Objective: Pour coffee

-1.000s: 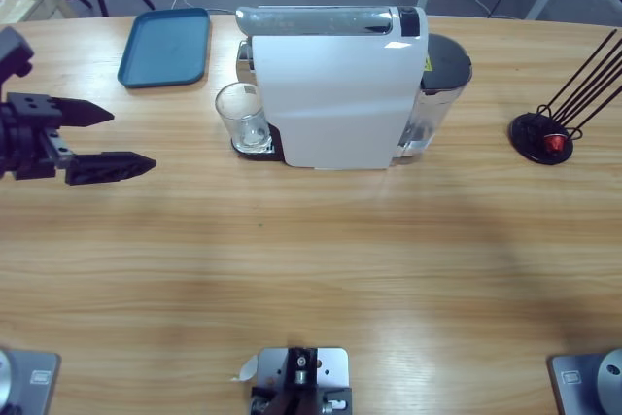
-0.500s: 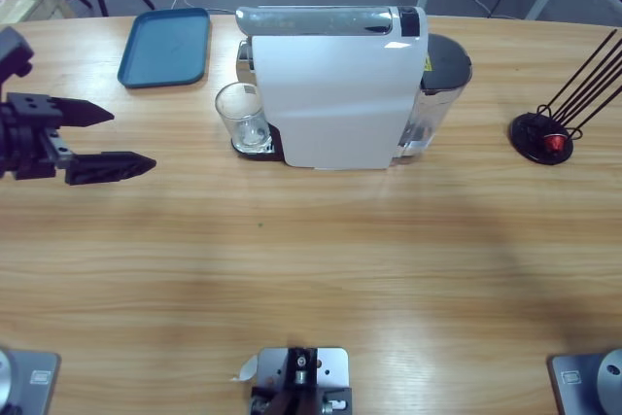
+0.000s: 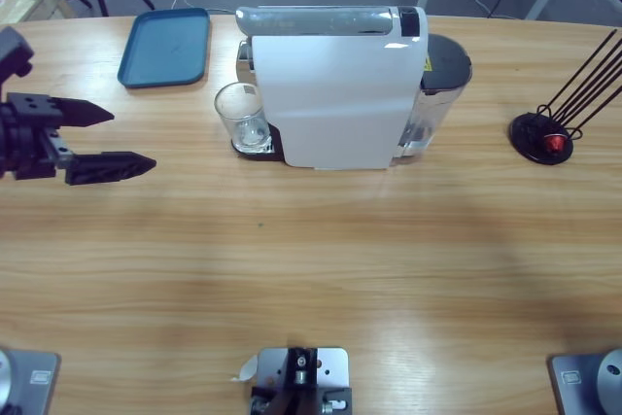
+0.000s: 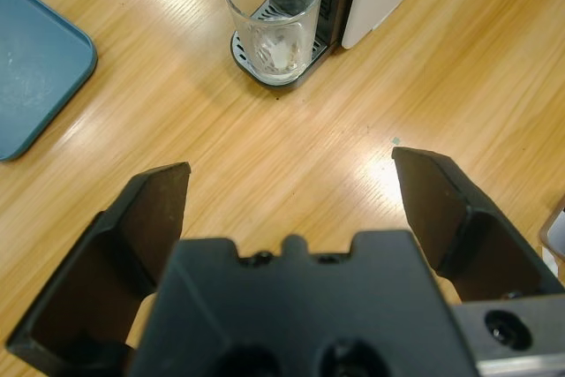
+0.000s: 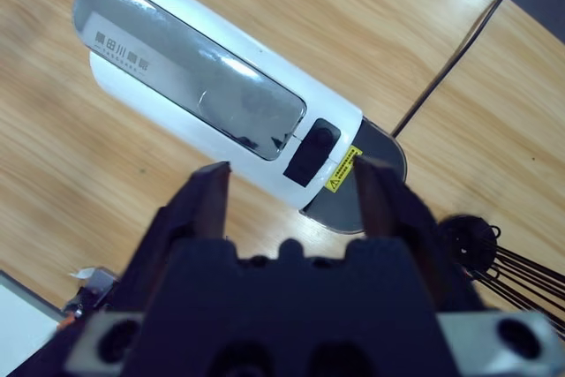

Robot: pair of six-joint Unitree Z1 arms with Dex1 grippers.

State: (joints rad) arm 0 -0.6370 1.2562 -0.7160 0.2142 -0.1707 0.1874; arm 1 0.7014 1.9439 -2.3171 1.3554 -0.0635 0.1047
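Left gripper hangs over bare table at the left edge, jaws spread wide, empty. Blue tray lies behind it. Clear glass stands upright on the drip tray of the white coffee machine: likely light, slick, breakable; best taken low around the wall. Open wood lies between. Right gripper hovers above the machine's top, jaws parted, empty.

Bare worktop is seen all the way between the left gripper and the glass, so nothing blocks that lane. The glass is hemmed in on one side by the machine, with the tray set off near the far edge.
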